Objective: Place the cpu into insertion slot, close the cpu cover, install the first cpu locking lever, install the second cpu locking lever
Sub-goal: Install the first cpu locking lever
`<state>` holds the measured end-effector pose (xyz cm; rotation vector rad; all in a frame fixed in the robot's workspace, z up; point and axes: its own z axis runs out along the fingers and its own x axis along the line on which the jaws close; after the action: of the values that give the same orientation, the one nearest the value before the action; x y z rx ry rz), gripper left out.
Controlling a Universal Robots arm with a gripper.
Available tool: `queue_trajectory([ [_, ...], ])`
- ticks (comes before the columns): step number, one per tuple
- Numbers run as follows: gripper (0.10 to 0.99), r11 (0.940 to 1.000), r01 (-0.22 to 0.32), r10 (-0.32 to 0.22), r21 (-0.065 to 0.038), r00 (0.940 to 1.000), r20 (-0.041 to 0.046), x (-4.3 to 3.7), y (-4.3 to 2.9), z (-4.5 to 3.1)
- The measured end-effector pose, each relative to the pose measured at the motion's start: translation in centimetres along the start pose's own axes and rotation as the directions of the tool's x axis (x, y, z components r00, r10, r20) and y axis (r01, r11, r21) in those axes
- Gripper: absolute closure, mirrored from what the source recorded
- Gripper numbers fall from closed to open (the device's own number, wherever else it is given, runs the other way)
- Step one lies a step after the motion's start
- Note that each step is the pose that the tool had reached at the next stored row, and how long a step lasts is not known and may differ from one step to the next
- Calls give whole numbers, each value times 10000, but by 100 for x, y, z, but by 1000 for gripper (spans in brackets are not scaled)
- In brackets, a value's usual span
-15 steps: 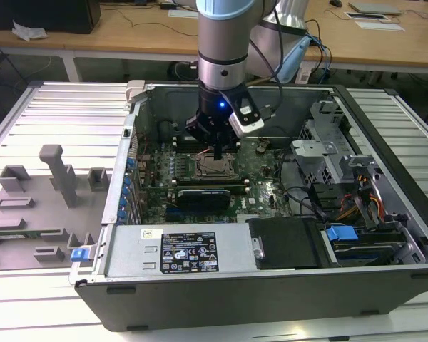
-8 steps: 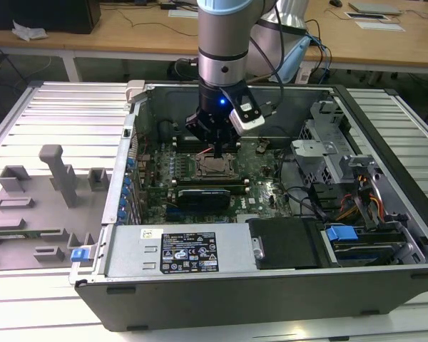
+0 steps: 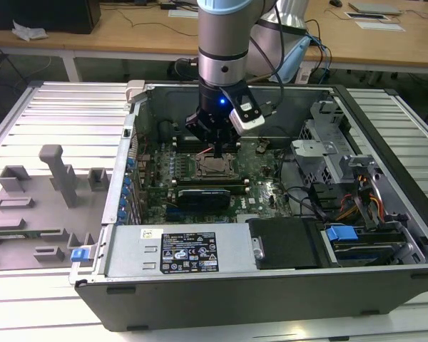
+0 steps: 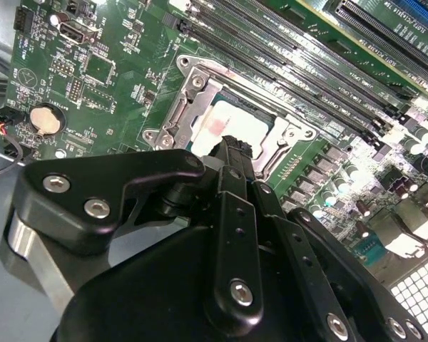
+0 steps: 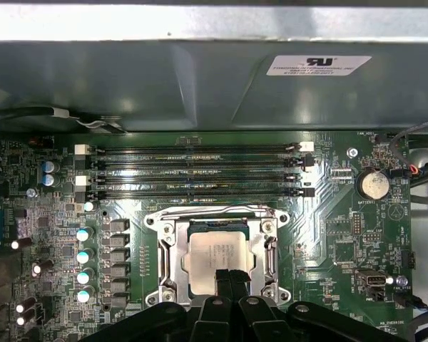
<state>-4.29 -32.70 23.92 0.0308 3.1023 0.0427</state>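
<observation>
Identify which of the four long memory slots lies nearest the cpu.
The memory slot right beside the cpu; the other three lie beyond it, toward the metal case wall.

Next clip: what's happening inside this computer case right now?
A single robot arm reaches down into the open computer case. Its end effector hovers just above the socket on the motherboard, fingertips together and holding nothing. The cpu already sits in the socket, and the cpu cover looks lowered around it. Whether the locking levers are latched cannot be told.
</observation>
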Motion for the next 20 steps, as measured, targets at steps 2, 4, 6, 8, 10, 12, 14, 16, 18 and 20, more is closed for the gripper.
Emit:
queue_trajectory([
  [2,980,10000,0,0,0,10000,0,0,0,-1],
  [4,980,10000,0,0,3,10000,0,0,2,-2],
  [6,980,10000,1,-1,-1,10000,19,0,12,-1],
  [8,980,10000,3,-3,-2,10000,65,1,26,1],
  [10,980,10000,5,-5,-4,9999,159,3,50,5],
  [12,980,10000,7,-6,-10,9997,248,7,70,9],
  [14,980,10000,12,-10,-47,9990,447,17,120,12],
  [16,980,9996,7,10,-290,9984,560,29,160,15],
  [18,980,9989,4,23,-460,9983,588,36,167,14],
  [20,980,9964,-9,64,-853,9979,643,51,173,14],
])
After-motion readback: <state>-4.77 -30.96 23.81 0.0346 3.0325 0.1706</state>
